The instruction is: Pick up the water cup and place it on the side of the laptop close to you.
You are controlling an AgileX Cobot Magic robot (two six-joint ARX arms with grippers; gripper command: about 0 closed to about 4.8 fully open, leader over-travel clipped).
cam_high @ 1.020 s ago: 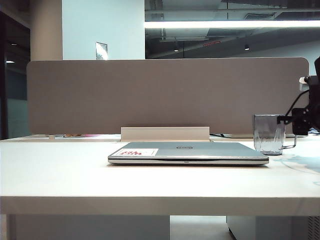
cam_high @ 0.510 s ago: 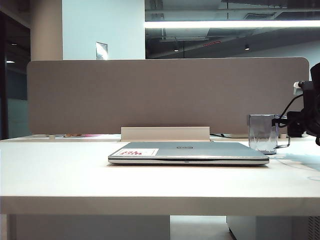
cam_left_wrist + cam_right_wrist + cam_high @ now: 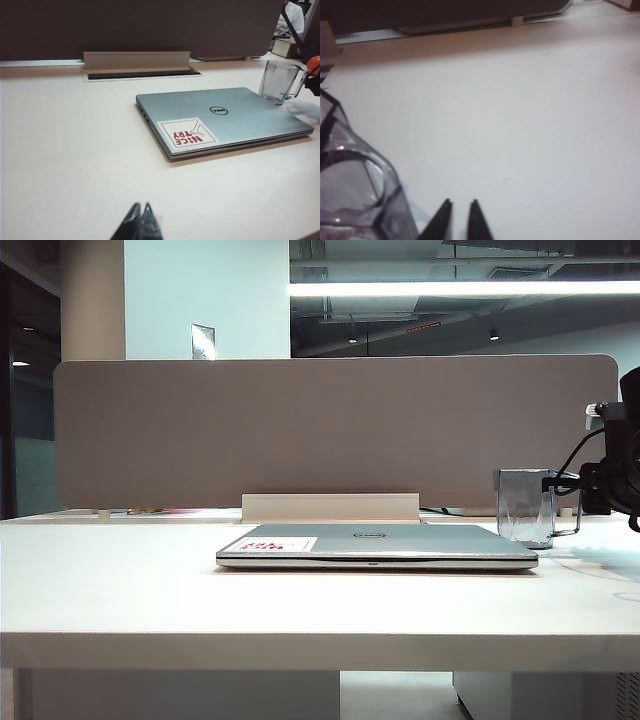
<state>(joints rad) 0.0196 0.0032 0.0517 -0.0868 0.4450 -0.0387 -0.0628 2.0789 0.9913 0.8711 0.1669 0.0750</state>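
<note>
We note bare table (image 3: 120,590) in front of the closed laptop (image 3: 376,545) and to its left: free passage. Behind stand a cable tray (image 3: 330,507) and partition (image 3: 330,430). Right of the laptop, the water cup (image 3: 526,506) and right gripper (image 3: 460,220) block the way.

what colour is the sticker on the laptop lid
White with red lettering, on the sticker at a corner of the silver-grey laptop; clearest in the left wrist view.

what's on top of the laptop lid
Only a white-and-red sticker and a small round logo show on the closed laptop. The water cup stands on the table beside it, not on it. Underneath is hidden.
</note>
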